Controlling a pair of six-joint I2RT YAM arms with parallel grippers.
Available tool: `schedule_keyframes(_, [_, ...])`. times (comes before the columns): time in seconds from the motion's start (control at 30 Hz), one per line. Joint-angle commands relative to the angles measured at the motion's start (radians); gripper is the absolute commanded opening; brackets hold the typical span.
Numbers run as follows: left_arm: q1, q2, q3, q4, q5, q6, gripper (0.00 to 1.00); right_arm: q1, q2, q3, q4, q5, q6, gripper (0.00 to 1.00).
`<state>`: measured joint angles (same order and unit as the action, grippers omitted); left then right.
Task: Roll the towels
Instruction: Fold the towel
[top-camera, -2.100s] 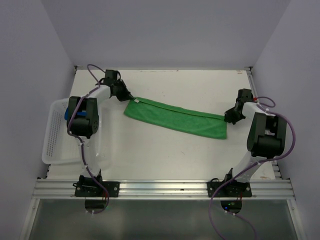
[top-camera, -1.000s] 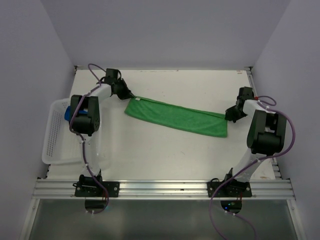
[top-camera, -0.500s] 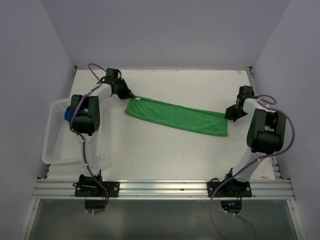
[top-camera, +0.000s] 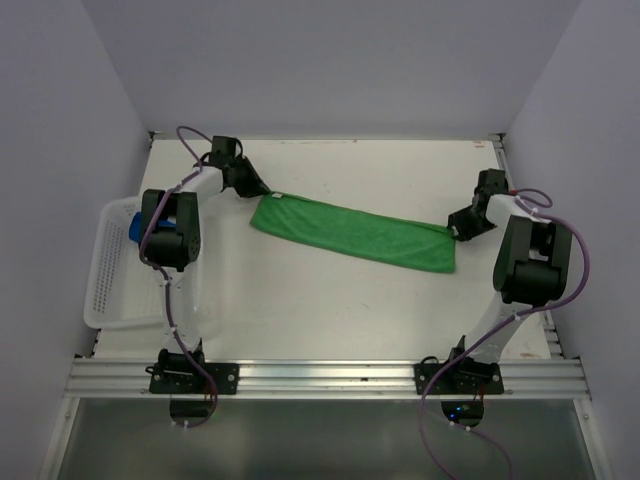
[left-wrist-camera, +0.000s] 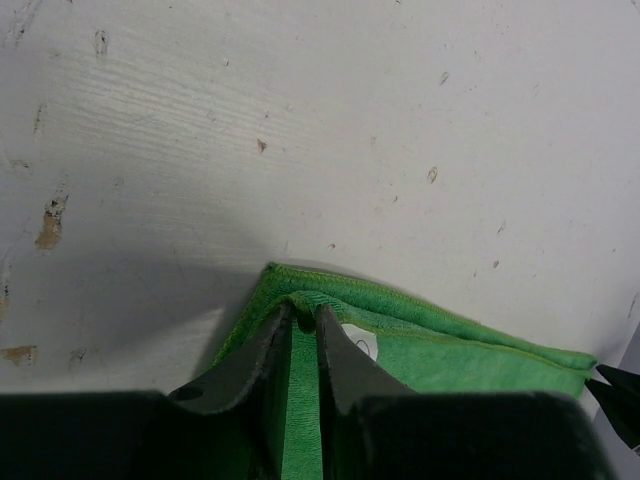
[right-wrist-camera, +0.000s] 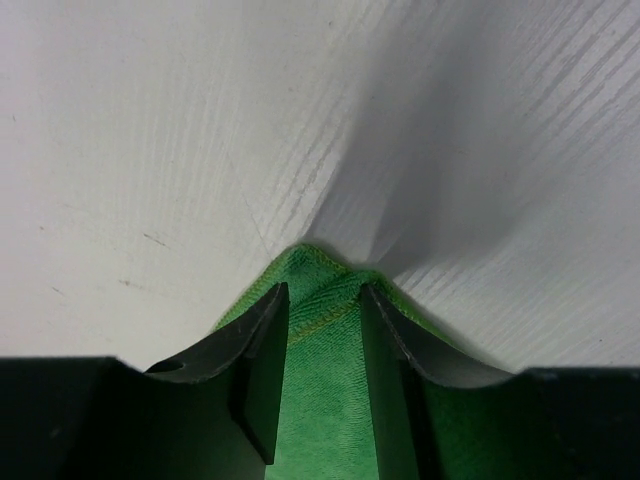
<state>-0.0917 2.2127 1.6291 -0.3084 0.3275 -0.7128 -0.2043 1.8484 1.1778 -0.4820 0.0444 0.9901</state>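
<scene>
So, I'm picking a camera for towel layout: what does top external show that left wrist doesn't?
Only top external: the green towel as one long strip, the right gripper at its far end, the basket with the blue towel. Clearer in left wrist: a white label beside the left gripper's narrowly parted fingers. Both: the towel's corner on the white table.
</scene>
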Motion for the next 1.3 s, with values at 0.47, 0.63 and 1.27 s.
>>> schedule_keyframes(0.47, [0.012, -0.09, 0.0, 0.037, -0.005, 0.065, 0.4, -0.009, -0.055, 0.066, 0.152, -0.144, -0.034, 0.67])
schedule_keyframes(0.63, [0.012, -0.186, -0.028, 0.035, -0.024, 0.113, 0.51, -0.009, -0.121, 0.043, 0.189, -0.172, -0.109, 0.7])
schedule_keyframes(1.27, [-0.124, -0.673, -0.321, 0.017, -0.252, 0.374, 0.88, -0.009, -0.305, -0.242, 0.059, -0.046, -0.533, 0.65])
